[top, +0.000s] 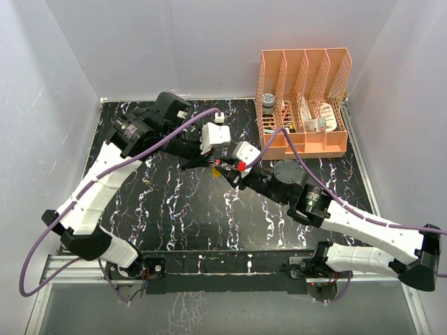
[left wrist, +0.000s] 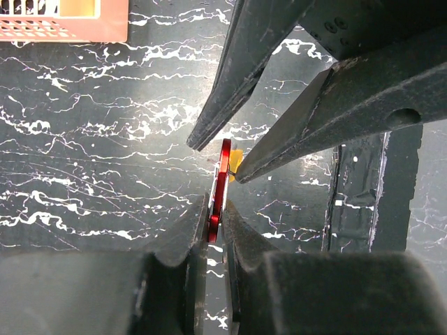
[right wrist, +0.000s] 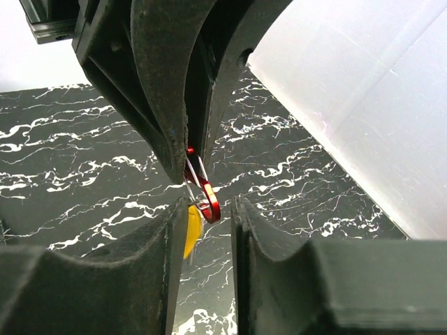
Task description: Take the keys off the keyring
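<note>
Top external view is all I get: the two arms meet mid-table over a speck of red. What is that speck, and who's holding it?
Observer: The left wrist view shows the left gripper shut on a thin dark red keyring, seen edge-on.
Operator: Is there a key on it?
Observer: In the right wrist view, a small yellow key sits against the ring's free end.
Operator: Has the other arm grabbed that?
Observer: No. The right gripper is open, straddling ring and key.

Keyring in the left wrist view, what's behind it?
A sliver of the yellow key shows behind the keyring; the rest is hidden by it and by the right gripper.
</note>
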`<state>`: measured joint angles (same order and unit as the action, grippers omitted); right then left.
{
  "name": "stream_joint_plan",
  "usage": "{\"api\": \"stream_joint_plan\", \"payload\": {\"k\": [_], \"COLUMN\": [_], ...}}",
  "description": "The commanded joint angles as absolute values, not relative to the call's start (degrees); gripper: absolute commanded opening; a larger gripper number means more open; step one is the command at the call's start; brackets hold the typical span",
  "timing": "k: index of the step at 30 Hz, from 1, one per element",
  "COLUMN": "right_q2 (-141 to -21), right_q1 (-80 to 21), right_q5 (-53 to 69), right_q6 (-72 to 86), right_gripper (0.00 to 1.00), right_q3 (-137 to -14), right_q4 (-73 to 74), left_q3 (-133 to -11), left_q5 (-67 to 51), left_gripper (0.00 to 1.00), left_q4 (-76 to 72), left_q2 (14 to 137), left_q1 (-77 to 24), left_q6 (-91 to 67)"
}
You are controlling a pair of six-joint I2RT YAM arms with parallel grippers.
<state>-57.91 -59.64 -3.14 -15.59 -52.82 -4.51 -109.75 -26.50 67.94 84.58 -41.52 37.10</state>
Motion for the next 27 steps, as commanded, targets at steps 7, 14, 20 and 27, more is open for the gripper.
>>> {"api": "stream_joint_plan", "payload": {"k": [7,14,20,27], "right_q2": [-57.7,-57.6,-57.0,-56.1], "right_q1": [-59.8,-59.9,-59.9,-59.9], "right_q5": [-3.3,-3.2,-3.8,-4.5], "right_q6": [-14.7,-14.4,-14.6,-14.8], "right_gripper": [0.29,0.29,0.32,0.32], "right_q3": [-54.2,-54.4,-54.4,-54.3], "right_q4": [-7.7,-7.8,-8.0,-7.9], "left_q3": [-109.6,-109.9,-110.3,-110.2], "left_q5": [-27.4,-26.8,-26.4,-26.1], "left_gripper": [0.00,0.00,0.00,0.00], "left_q4": [69.0,69.2,69.7,69.9], "left_q2": [83.7,83.9,84.2,84.3], "left_q1": [-41.9,-42.0,-42.0,-42.0], "left_q6": [37.6,37.6,37.6,37.5]}}
